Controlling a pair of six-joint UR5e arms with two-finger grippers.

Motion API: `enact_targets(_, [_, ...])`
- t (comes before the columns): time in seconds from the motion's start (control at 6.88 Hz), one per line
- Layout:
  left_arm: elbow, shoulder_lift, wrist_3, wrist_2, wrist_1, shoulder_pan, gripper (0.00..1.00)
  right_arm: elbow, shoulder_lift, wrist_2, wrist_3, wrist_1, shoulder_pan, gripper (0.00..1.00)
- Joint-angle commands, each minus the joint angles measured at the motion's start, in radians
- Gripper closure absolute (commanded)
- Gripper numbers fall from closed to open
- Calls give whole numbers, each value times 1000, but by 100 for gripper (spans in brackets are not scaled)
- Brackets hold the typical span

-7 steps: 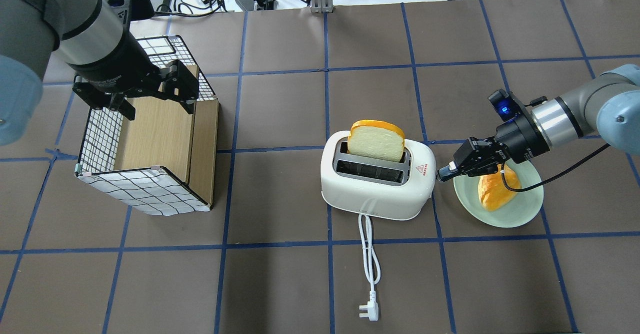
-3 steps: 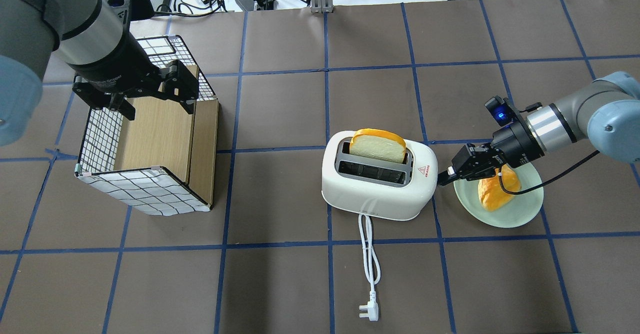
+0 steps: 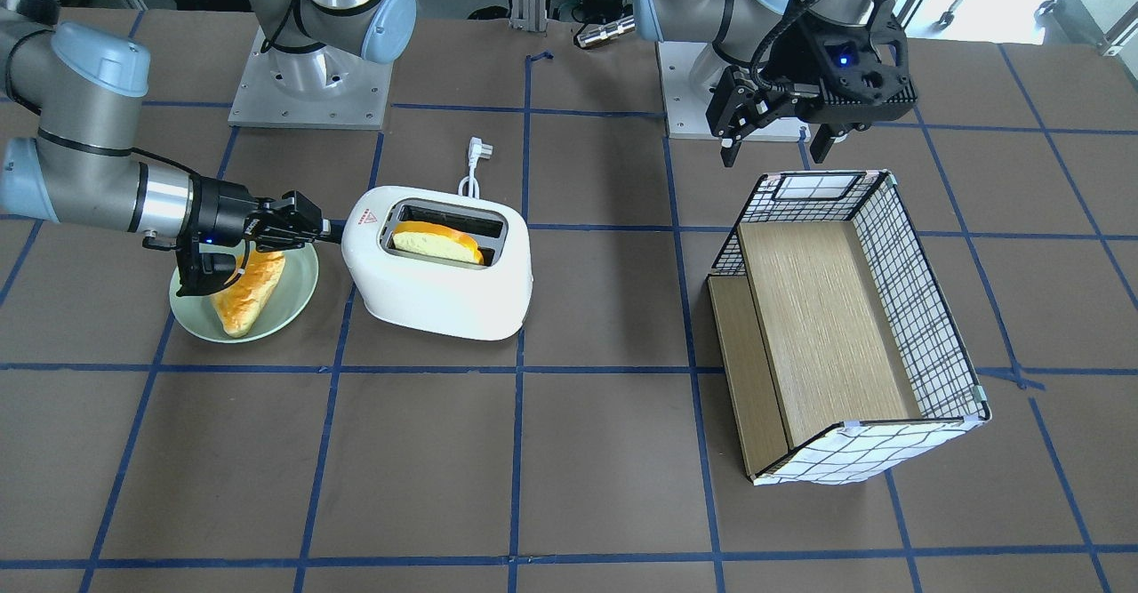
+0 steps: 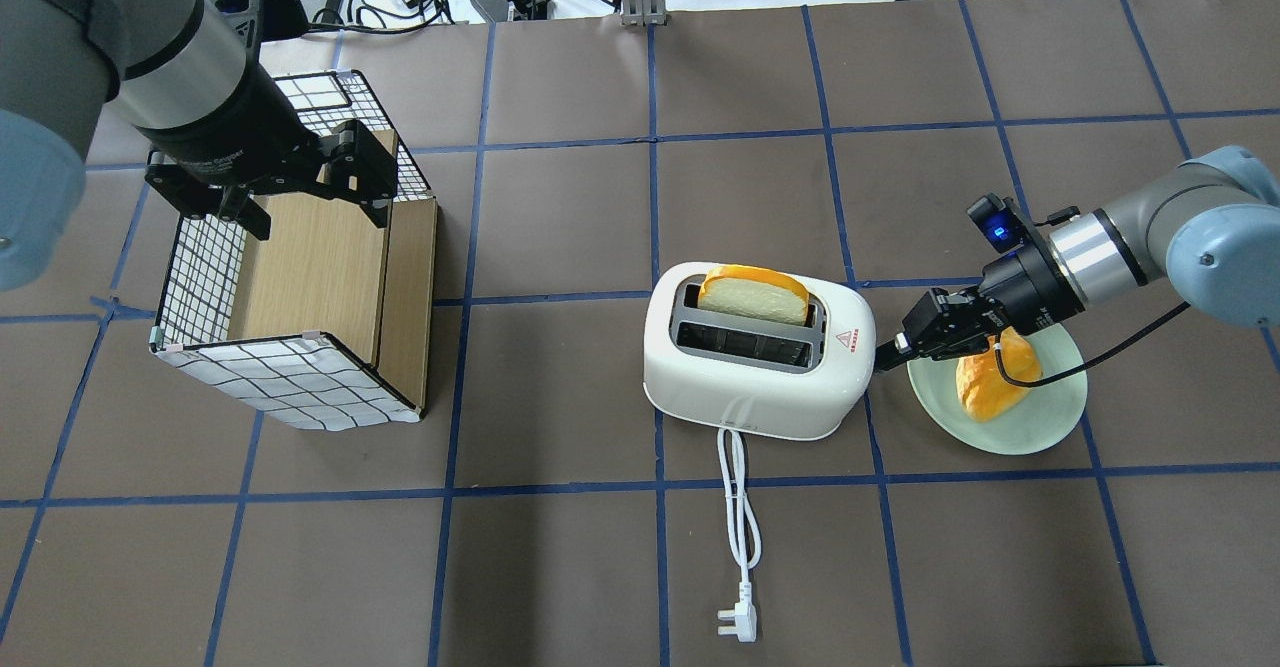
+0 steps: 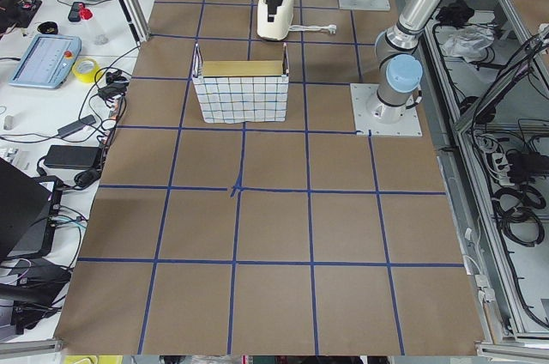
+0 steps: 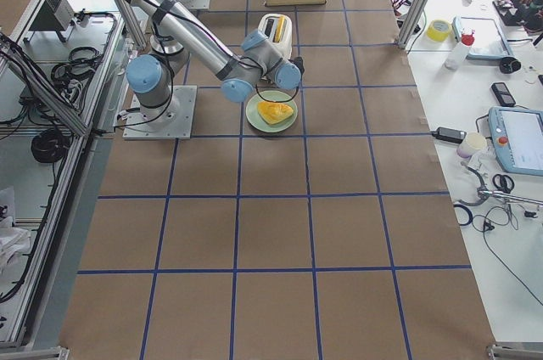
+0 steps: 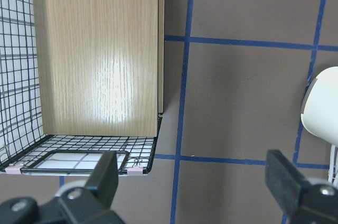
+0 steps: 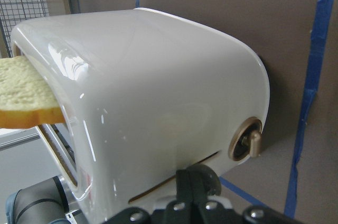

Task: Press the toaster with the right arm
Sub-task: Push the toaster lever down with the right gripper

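The white two-slot toaster stands mid-table with a slice of bread sticking up out of its far slot. My right gripper is shut, and its tip touches the toaster's right end low down. In the front view the right gripper meets the toaster at its end. The right wrist view shows the toaster's end, its round knob and my shut fingertips at the lever slot. My left gripper is open and empty above the basket.
A wire-grid basket with a wooden shelf lies on its side at the left. A green plate with a piece of bread sits right of the toaster, under my right wrist. The toaster's white cord and plug trail toward the near edge.
The bread slice has sunk a little lower in the toaster slot. My right gripper has moved lower along the toaster's end. The left arm has not moved.
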Motion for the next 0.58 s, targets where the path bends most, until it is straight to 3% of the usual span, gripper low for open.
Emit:
enact_targets(0.0, [0, 0, 0, 2, 0, 0, 0, 15, 10, -12, 0, -27, 0, 100])
enact_targets(0.44, [0, 0, 0, 0, 0, 0, 0, 44, -2, -14, 23, -78, 0, 100])
